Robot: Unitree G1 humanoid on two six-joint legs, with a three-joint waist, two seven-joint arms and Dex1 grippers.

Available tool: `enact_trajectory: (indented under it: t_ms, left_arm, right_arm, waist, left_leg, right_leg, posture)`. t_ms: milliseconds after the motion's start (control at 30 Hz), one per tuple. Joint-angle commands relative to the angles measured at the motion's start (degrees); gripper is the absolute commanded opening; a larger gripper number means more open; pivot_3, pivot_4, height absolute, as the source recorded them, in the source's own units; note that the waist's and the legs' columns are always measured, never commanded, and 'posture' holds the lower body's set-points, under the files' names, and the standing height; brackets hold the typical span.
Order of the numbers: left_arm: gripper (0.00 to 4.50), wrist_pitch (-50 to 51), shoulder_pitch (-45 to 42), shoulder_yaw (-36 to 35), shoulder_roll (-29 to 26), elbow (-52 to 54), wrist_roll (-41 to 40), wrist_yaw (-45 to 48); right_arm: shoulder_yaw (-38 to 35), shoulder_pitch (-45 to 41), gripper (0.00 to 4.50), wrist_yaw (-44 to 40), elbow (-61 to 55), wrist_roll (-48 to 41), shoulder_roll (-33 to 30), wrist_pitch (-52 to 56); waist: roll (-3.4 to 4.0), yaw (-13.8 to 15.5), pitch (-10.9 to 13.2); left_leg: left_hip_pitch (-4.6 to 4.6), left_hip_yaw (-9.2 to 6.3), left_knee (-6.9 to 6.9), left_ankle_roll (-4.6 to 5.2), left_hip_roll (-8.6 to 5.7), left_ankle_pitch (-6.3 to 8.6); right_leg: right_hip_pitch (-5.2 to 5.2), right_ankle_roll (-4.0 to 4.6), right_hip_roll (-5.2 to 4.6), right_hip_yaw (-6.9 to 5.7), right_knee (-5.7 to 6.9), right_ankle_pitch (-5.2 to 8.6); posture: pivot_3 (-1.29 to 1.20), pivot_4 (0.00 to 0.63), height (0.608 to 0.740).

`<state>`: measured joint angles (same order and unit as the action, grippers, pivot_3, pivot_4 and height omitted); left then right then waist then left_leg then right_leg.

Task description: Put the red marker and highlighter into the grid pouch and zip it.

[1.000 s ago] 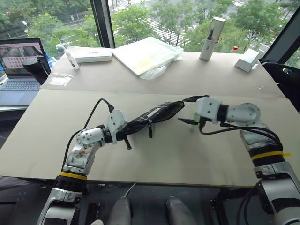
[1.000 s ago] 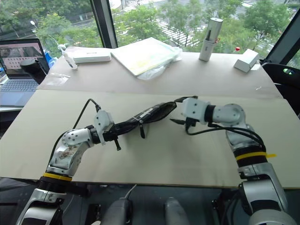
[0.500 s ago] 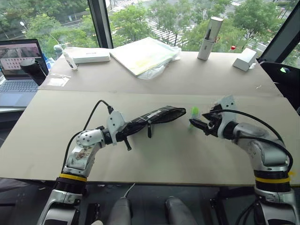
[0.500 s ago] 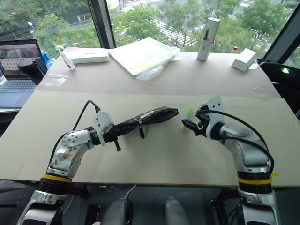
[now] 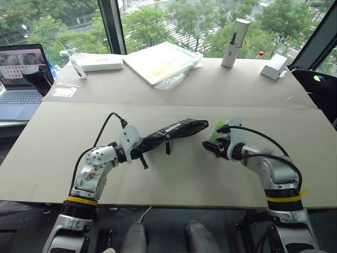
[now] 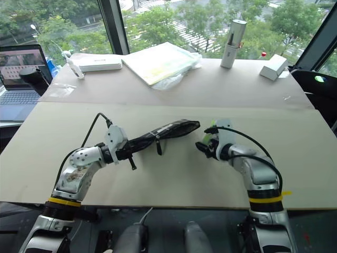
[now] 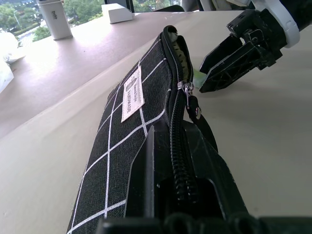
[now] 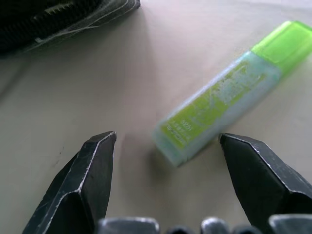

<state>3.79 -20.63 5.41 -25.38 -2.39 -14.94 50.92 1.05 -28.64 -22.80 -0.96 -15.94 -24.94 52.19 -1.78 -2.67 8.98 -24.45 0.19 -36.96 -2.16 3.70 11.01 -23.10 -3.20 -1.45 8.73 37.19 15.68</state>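
Black grid pouch [image 5: 171, 130] clamped in left gripper [image 5: 141, 151], light green highlighter [image 8: 229, 92] framed by spread right gripper [image 8: 168, 161], lying on table [image 5: 174, 179]

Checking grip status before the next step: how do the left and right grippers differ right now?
The left gripper is shut on the black white-gridded fabric pouch, holding it off the beige table; the right gripper is open and empty, fingers either side of the light green highlighter lying on the table. Both have black fingers.

Laptop [image 5: 21, 74] beside table; white box [image 5: 277, 67], upright cylinder [image 5: 235, 36] on table [image 5: 174, 89].
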Motion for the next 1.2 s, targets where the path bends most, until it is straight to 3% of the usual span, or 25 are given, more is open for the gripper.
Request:
enact_trajectory:
  t_ms: [33,333,500,700,800,967,1200]
  left_arm:
    - [0.0,-0.7,0.4,-0.7,-0.1,2.6,0.1,-0.8]
    - [0.0,-1.0,0.8,-0.9,0.0,2.9,0.1,-1.3]
    - [0.0,-1.2,1.0,-1.2,-0.3,2.6,0.1,-1.2]
    - [0.0,-1.3,0.9,-1.4,-0.6,2.3,-0.1,-0.7]
    - [0.0,-1.4,0.7,-1.3,-0.4,1.9,-0.3,-0.3]
    - [0.0,-1.5,0.3,-1.2,-0.1,1.5,-0.2,-0.1]
    - [0.0,-1.6,0.5,-1.9,-0.6,1.3,-0.3,0.3]
  right_arm:
    - [1.0,-0.9,3.76,-0.6,4.0,2.4,-0.5,-4.0]
    - [1.6,-2.0,3.76,-1.0,8.3,4.6,0.1,-7.7]
    - [-0.7,-0.2,3.76,-3.9,3.1,0.6,-1.1,-2.1]
    - [-1.7,1.6,3.76,-9.5,-4.0,-1.4,-6.8,-0.9]
    - [-6.9,-1.7,3.76,-4.5,-2.8,-3.3,-3.8,3.6]
    - [-16.1,-5.3,3.76,8.0,-6.2,-5.5,8.3,15.7]
    - [-15.9,-7.9,3.76,16.9,-16.6,-3.0,14.1,32.8]
  waist:
    - [-0.01,0.0,0.0]
    - [-0.03,0.0,0.0]
    - [-0.02,0.2,0.0]
    - [-0.03,0.3,0.0]
    - [-0.02,0.0,0.0]
    - [-0.02,-0.2,0.0]
    - [0.0,0.3,0.0]
  left_leg:
    - [0.01,0.0,0.0,0.0,0.0,0.0]
    - [0.08,0.0,-0.01,0.0,0.0,0.0]
    - [0.06,0.0,0.0,0.0,0.0,0.0]
    - [-0.03,-0.02,0.01,0.0,0.0,0.0]
    - [0.0,-0.02,0.0,0.0,0.0,0.0]
    - [-0.02,-0.07,0.08,0.0,0.05,0.0]
    - [-0.24,-0.07,0.03,-0.01,-0.01,-0.01]
  right_leg:
    - [0.02,0.0,0.0,0.0,0.0,0.0]
    - [0.1,0.0,0.0,0.0,-0.01,0.0]
    - [0.09,0.0,0.0,-0.01,-0.01,0.0]
    - [0.04,-0.01,-0.01,-0.03,-0.06,0.01]
    - [0.03,-0.01,0.0,-0.03,-0.04,0.01]
    - [-0.03,0.01,0.06,-0.04,-0.01,0.0]
    - [-0.16,0.01,-0.03,-0.07,-0.02,0.0]
  posture:
    - [0.0,0.15,0.738]
    - [0.0,0.15,0.738]
    - [0.0,0.15,0.738]
    - [0.0,0.15,0.738]
    - [0.0,0.15,0.738]
    - [0.0,0.15,0.738]
    - [0.0,0.15,0.738]
